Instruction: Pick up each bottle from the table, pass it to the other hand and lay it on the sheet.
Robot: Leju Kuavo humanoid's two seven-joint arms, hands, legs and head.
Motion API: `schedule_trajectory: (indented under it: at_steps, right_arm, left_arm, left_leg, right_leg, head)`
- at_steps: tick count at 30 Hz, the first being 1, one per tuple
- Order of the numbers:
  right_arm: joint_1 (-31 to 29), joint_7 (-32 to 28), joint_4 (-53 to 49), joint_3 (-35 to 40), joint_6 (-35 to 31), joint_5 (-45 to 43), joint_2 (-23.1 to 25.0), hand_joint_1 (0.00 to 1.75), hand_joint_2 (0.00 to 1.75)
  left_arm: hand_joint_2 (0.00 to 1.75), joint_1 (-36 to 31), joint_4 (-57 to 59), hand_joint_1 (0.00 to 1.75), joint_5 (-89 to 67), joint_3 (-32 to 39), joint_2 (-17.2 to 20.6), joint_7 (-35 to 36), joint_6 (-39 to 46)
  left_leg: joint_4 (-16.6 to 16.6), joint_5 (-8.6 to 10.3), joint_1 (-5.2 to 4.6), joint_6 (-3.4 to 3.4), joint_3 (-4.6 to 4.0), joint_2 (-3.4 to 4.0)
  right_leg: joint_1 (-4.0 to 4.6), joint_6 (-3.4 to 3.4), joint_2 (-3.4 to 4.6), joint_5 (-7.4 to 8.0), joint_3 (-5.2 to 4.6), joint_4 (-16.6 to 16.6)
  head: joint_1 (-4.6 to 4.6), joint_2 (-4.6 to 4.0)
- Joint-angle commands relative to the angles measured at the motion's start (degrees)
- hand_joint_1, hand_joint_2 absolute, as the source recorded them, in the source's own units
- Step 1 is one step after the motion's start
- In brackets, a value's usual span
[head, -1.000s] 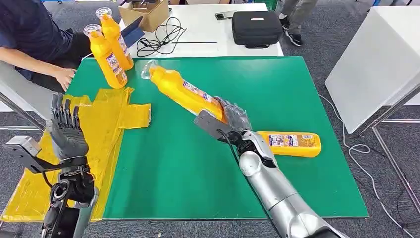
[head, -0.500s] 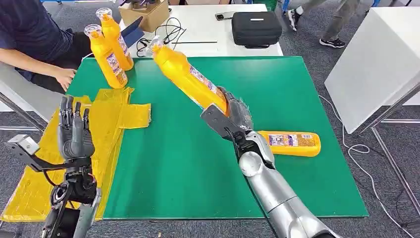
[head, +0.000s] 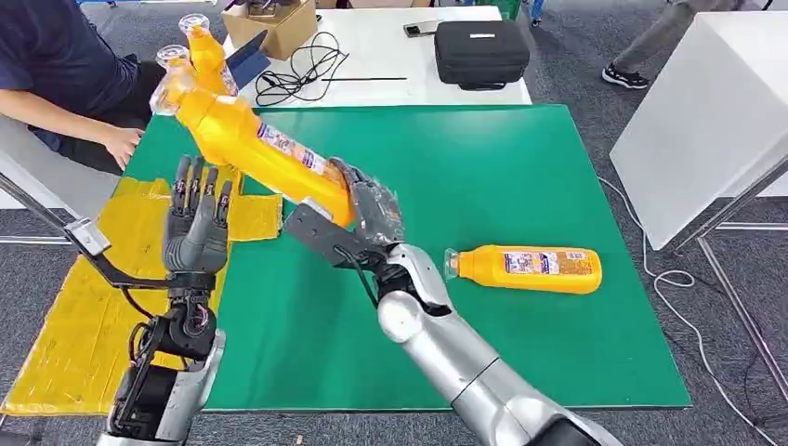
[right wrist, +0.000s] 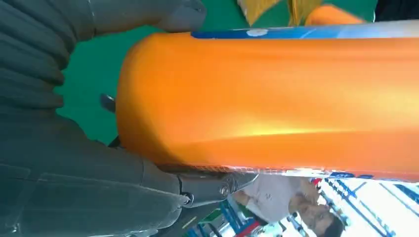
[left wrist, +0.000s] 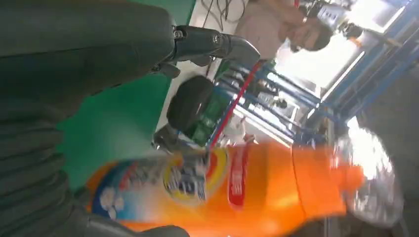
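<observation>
Right then, R hand (head: 372,209) gripped the base of an orange bottle (head: 251,141), held off the green mat (head: 520,167), cap toward upper left of frame. L hand (head: 195,228) was raised beside it, fingers spread, holding nothing. Second bottle (head: 525,268) lay mid-right; yellow sheet (head: 84,307) lower left.

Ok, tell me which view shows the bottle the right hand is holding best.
The head view: the held bottle shows whole, from cap to base, gripped by the right hand near the raised left hand. The left wrist view shows it blurred, with label and cap. The right wrist view shows its orange body very close, and no cap.
</observation>
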Motion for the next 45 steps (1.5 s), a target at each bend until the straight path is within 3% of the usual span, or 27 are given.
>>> schedule_trajectory:
  at_steps: [1,16,23,28,38,39,40,41,42,45]
  right_arm:
    - [-4.8,1.7,8.3,12.3,-1.3,-2.3,-0.5,1.75,1.75]
    - [-4.3,4.0,8.2,15.9,-0.7,-2.7,-0.5,1.75,1.75]
    - [-2.5,10.1,3.3,30.4,-0.5,6.9,-0.5,1.75,1.75]
    - [-1.0,11.6,0.2,35.1,1.5,12.4,-0.5,1.75,1.75]
    - [1.0,9.7,-0.1,35.1,4.5,12.7,-0.5,1.75,1.75]
    - [0.9,9.6,0.0,35.1,4.9,12.3,-0.5,1.75,1.75]
    - [0.8,9.5,0.1,35.1,5.0,12.0,-0.5,1.75,1.75]
    - [0.8,9.5,0.3,35.0,5.2,11.9,-0.5,1.75,1.75]
    - [0.8,9.4,0.5,35.0,5.3,11.5,-0.5,1.75,1.75]
    - [0.8,9.4,0.5,35.0,5.3,11.5,-0.5,1.75,1.75]
  left_arm:
    - [1.75,0.9,-3.6,0.00,2.1,-4.3,-1.4,2.0,-0.1]
    - [1.75,0.1,-5.2,0.00,1.4,-4.8,-2.9,3.0,0.2]
    - [1.75,-0.5,-4.4,0.00,-0.2,-2.0,-2.7,2.7,1.9]
    - [1.75,-0.4,-2.6,0.00,-0.2,0.2,-1.1,2.2,2.3]
    - [1.75,1.6,-3.1,0.00,-0.2,4.3,-0.4,1.6,2.2]
    - [1.75,2.0,-3.5,0.24,-0.2,4.7,-0.4,1.6,2.2]
    - [1.75,2.4,-4.0,1.75,-0.2,5.1,-0.6,1.2,2.1]
    - [1.75,2.6,-4.3,1.75,-0.1,5.3,-0.6,1.2,2.1]
    - [1.75,2.8,-4.7,1.75,-0.1,5.4,-0.6,1.1,2.1]
    - [1.75,2.8,-4.7,1.75,-0.1,5.4,-0.6,1.1,2.1]
  left_leg:
    - [0.0,-0.11,-0.01,0.03,0.25,0.05]
    - [0.0,-0.08,-0.01,0.02,0.18,-0.07]
    - [0.0,-0.05,-0.02,0.01,0.13,0.04]
    - [-0.1,-0.12,0.01,0.00,0.35,-0.02]
    - [-0.1,-0.07,0.03,0.00,0.31,-0.08]
    - [-0.1,-0.06,-0.01,0.00,0.26,-0.05]
    - [-0.1,-0.03,0.00,-0.01,0.16,-0.05]
    - [-0.1,-0.18,0.06,-0.01,0.51,-0.07]
    - [-0.1,-0.04,0.00,-0.01,0.17,-0.04]
    - [-0.1,-0.05,0.01,-0.01,0.19,-0.06]
  right_leg:
    - [-0.01,0.13,-0.03,-0.08,0.28,-0.1]
    - [-0.02,0.10,-0.13,-0.08,0.22,-0.1]
    - [-0.03,0.07,0.00,-0.03,0.12,-0.1]
    - [0.00,0.11,-0.11,-0.12,0.37,-0.1]
    - [0.02,0.08,-0.17,-0.09,0.37,-0.2]
    - [-0.01,0.07,-0.13,-0.08,0.28,-0.1]
    - [-0.01,0.04,-0.11,-0.05,0.19,-0.1]
    - [0.05,0.12,-0.21,-0.18,0.60,-0.2]
    - [-0.01,0.05,-0.10,-0.05,0.20,-0.1]
    - [0.00,0.06,-0.13,-0.07,0.23,-0.1]
  head:
    - [0.02,0.00]
    - [0.00,0.00]
    - [0.00,0.00]
    - [0.00,0.00]
    - [0.00,0.00]
    - [0.00,0.00]
    - [0.00,0.00]
    - [0.00,0.00]
    - [0.00,0.00]
    - [0.00,0.00]
